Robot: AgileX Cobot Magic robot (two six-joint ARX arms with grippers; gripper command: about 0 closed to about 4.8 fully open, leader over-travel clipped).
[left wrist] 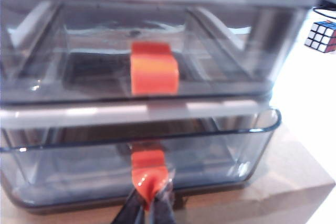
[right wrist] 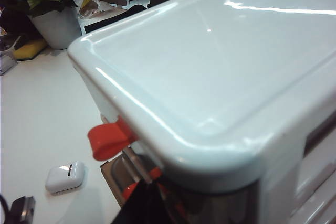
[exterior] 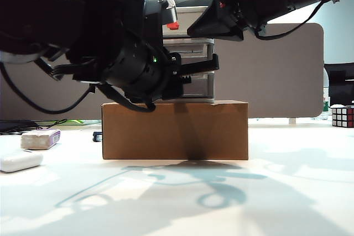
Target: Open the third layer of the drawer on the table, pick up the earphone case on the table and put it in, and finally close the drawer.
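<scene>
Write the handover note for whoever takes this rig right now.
Left claw: shut on the third layer's red handle; the third layer looks slightly pulled out.
Right claw: shut on nothing; its camera looks down on the drawer's white top.
The drawer sits on the cardboard box.
Earphone case: on the table, untouched.
Left: finish opening, put the case in, close.

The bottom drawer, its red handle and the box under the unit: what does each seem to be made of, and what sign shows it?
Bottom drawer: likely clear smoky plastic; you see through it and it glints.
Handle, pinched by the left gripper: glossy red plastic, probably.
Box: matte brown cardboard, by its flap seam.
</scene>
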